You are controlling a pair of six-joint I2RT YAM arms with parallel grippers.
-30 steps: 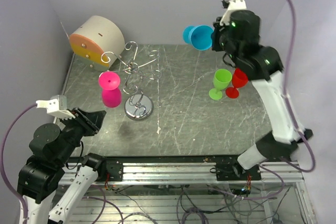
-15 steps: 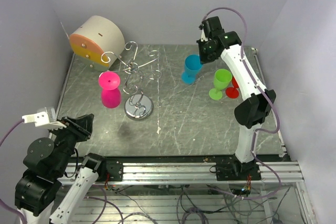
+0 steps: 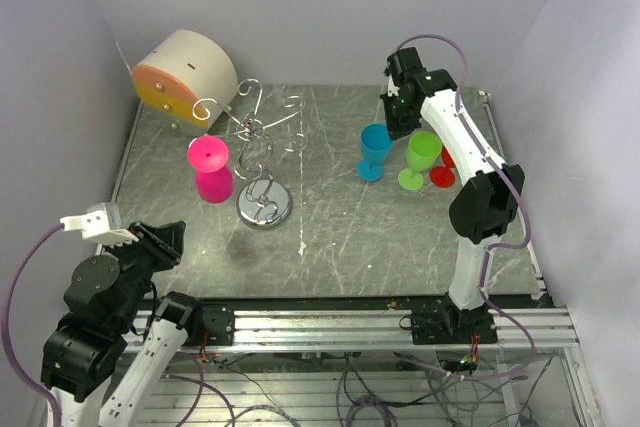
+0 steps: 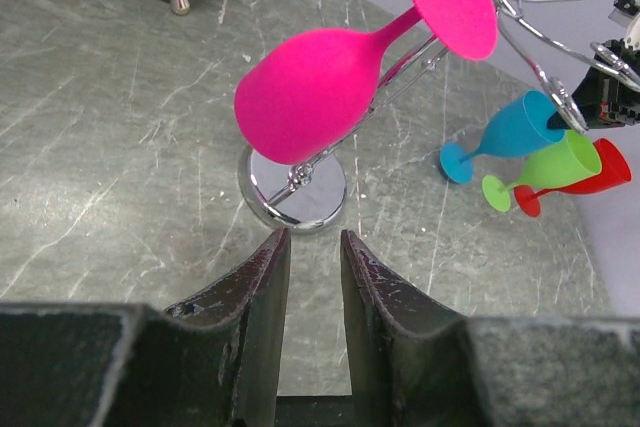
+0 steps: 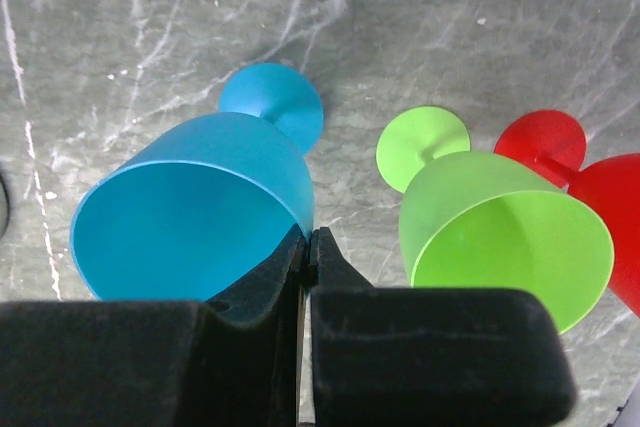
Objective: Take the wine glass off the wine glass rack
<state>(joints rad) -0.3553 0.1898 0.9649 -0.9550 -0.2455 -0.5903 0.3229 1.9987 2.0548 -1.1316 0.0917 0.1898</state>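
At the left, the left gripper (image 4: pixel 312 239) hangs high over the table (image 3: pixel 330 237) near its front edge, its fingers apart by only a narrow gap and with nothing between them. It looks toward the wine glass rack (image 3: pixel 264 209). One pink wine glass (image 4: pixel 310 97) hangs there upside down, with its foot caught in a wire hook, so I judge that the task is not finished for this glass. If an arm pulls it sideways instead of sliding the stem out along the hook, the foot can catch in the curl. The light rack may then tip or be dragged toward the beige cylinder (image 3: pixel 185 72) behind it. Farther right, the blue wine glass (image 5: pixel 200 197) is off the rack, and its foot seems to rest on the table. The right gripper (image 5: pixel 305 242) pinches the wall of the bowl at the rim, with the fingers pressed together on it. The risk here is in the release. If the foot is not flat on the table, or if a finger drags on the rim when it opens or lifts, the glass can fall over. The green wine glass (image 5: pixel 500 227) stands just beside it, and the red wine glass (image 5: pixel 545 137) comes right after, so one fall may knock down all three.
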